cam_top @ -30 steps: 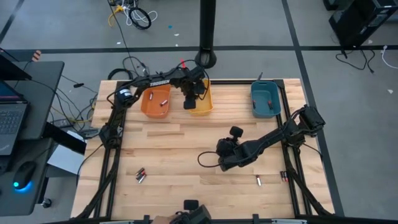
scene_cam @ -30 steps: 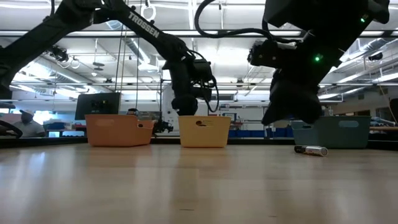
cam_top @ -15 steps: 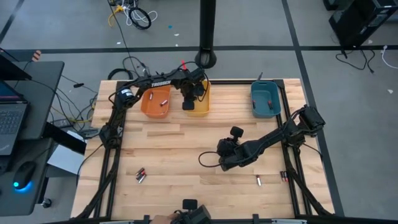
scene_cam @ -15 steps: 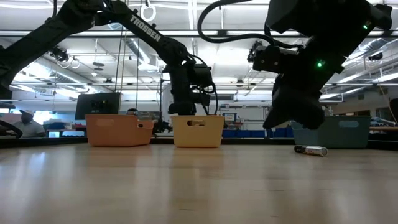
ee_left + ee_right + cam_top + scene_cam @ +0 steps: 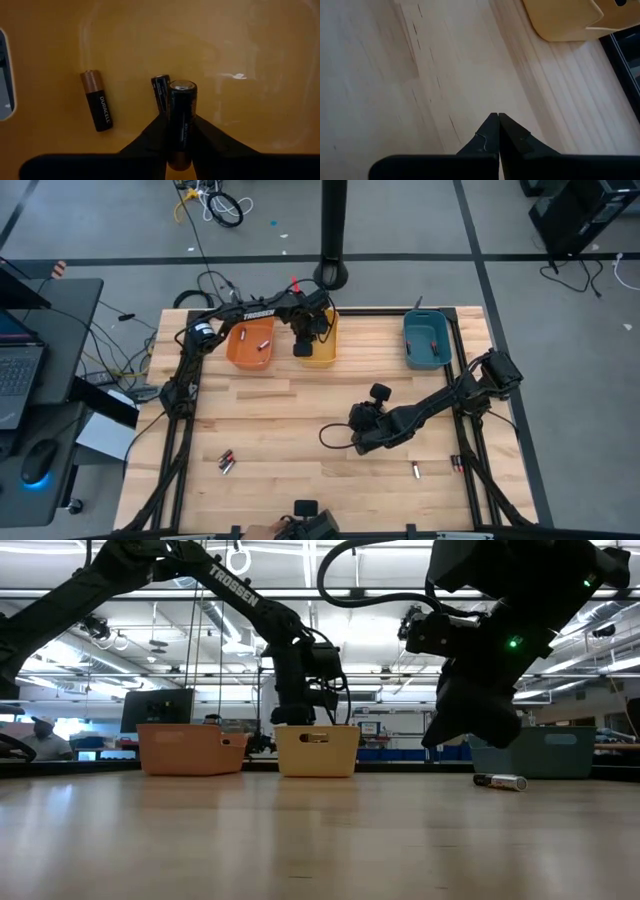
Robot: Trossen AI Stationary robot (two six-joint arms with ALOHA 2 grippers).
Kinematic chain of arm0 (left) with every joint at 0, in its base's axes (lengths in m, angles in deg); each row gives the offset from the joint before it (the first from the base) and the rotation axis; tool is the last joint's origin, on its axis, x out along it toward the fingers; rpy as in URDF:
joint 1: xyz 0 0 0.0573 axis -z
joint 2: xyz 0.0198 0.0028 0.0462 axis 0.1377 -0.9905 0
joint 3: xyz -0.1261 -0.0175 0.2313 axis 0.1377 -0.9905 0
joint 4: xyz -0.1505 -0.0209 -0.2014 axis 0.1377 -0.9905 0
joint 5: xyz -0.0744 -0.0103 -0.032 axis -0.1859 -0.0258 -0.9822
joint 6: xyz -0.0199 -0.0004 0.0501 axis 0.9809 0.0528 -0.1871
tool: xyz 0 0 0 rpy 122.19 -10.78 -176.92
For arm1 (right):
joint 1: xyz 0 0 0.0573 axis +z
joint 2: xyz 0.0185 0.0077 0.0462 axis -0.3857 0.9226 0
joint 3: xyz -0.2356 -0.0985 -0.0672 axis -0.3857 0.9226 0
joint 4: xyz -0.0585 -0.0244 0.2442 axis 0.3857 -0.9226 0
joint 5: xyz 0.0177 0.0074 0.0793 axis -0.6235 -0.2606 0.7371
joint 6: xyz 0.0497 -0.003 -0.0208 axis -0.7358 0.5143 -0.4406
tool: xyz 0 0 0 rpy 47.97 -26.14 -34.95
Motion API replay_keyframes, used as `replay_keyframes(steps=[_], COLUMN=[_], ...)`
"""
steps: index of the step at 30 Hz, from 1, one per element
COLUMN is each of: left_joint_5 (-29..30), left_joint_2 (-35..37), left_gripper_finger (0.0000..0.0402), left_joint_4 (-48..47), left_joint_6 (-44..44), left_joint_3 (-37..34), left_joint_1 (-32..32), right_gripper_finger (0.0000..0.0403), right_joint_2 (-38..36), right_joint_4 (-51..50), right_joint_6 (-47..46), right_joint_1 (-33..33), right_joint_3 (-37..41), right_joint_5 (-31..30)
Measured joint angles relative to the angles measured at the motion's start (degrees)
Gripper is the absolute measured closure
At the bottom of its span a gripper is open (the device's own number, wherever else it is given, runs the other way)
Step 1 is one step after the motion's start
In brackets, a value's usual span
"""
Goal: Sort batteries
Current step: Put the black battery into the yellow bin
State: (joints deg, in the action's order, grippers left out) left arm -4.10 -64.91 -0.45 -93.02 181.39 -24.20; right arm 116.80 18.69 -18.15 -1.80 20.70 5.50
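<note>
My left gripper (image 5: 303,350) reaches down into the yellow bin (image 5: 328,340) at the table's far edge, shut on a dark battery (image 5: 181,120). Two more batteries (image 5: 96,100) (image 5: 160,92) lie flat on that bin's floor. Beside it, the orange bin (image 5: 250,343) holds batteries (image 5: 262,344). Loose batteries lie on the table near the front left (image 5: 226,462) and front right (image 5: 415,470) (image 5: 456,463). My right gripper (image 5: 358,442) hangs shut over the table's middle, holding nothing (image 5: 498,119). My left gripper pinches the dark battery by its long sides (image 5: 180,145) between the two fingers. The fingers come steeply from above, and the battery lies across them. Its silvery end (image 5: 182,86) sticks out to the side, tipped up toward the wrist camera.
A teal bin (image 5: 425,340) stands at the far right. One loose battery (image 5: 499,781) shows on the wood below the right arm in the low view. Black frame rails run along the table's left and right edges. Bare wood lies between the bins and the front edge.
The yellow bin has slid a little toward the table's left edge, with my left gripper still reaching into it. The right arm has kept still.
</note>
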Motion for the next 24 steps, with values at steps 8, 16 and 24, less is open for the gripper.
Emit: replay_keyframes(steps=[8,16,24], left_joint_5=[0.02,0.98,1.07], left_joint_2=[0.0,0.02,0.03], left_gripper_finger=[0.032,0.0344,0.0344], left_joint_4=[-0.13,-0.33,0.54], left_joint_6=[0.01,-1.68,-3.18], left_joint_3=[0.0,0.0,0.0], left_joint_1=[0.0,0.02,1.22], right_gripper_finger=[0.0396,0.0396,0.0396], right_joint_2=[0.0,0.0,0.0], right_joint_4=[-0.02,-0.02,-0.02], right_joint_6=[-0.02,0.08,0.28], right_joint_1=[0.0,0.0,0.0], right_joint_3=[0.0,0.0,-0.02], right_joint_5=[0.02,0.02,0.04])
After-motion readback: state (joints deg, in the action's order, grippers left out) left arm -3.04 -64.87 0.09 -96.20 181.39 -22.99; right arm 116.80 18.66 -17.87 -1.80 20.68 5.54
